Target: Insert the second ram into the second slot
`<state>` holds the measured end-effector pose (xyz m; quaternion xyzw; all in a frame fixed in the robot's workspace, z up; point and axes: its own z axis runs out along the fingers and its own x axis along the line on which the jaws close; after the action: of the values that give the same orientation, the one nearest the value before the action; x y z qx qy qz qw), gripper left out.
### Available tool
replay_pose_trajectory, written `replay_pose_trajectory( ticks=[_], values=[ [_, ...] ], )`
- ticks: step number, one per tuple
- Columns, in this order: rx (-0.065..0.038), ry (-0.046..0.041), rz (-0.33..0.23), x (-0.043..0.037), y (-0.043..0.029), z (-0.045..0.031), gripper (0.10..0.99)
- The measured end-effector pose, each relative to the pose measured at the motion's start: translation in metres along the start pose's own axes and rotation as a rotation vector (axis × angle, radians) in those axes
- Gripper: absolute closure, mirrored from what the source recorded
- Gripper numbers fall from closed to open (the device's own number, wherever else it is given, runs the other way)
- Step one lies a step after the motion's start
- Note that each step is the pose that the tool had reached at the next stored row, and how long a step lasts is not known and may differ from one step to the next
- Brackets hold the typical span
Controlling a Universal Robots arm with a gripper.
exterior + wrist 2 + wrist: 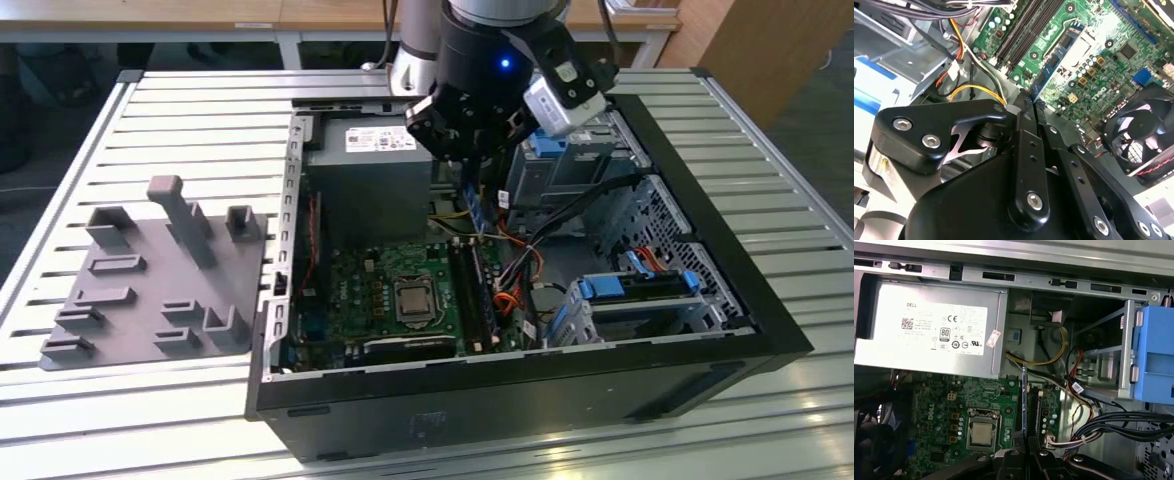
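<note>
From the exterior view, an open computer case (534, 400) lies on a slatted table (187, 110), with a grey moulded fixture (147, 280) just beside it on the exterior view's left. The arm reaches down into the far half of the case, and its gripper (470, 168) is pinched on the second ram (470, 205). The ram hangs on edge above the far end of the green motherboard (360, 290), near the power supply (374, 150). In the second wrist view the black fingers (1024, 145) press together on one end of the blue stick (1056, 57). It juts out over the board between the long dark memory slots (1024, 30) and the processor area, with a black fan (1139, 135) off to one side. In the first wrist view the ram (1025, 400) shows edge-on as a thin line rising from the clamped fingertips (1013, 456), beside the processor socket (981, 432). Its free end points toward the yellow cable beside the power supply (929, 330), and a light-blue drive latch (1156, 355) stands well apart.
</note>
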<state>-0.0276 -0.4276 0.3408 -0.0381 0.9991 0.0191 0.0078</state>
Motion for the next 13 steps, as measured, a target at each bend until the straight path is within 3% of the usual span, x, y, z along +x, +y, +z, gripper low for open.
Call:
replay_pose_trajectory(
  ticks=[13],
  values=[
    [0.0,-0.0007,0.022,0.0007,-0.0065,0.023,0.949]
  ],
)
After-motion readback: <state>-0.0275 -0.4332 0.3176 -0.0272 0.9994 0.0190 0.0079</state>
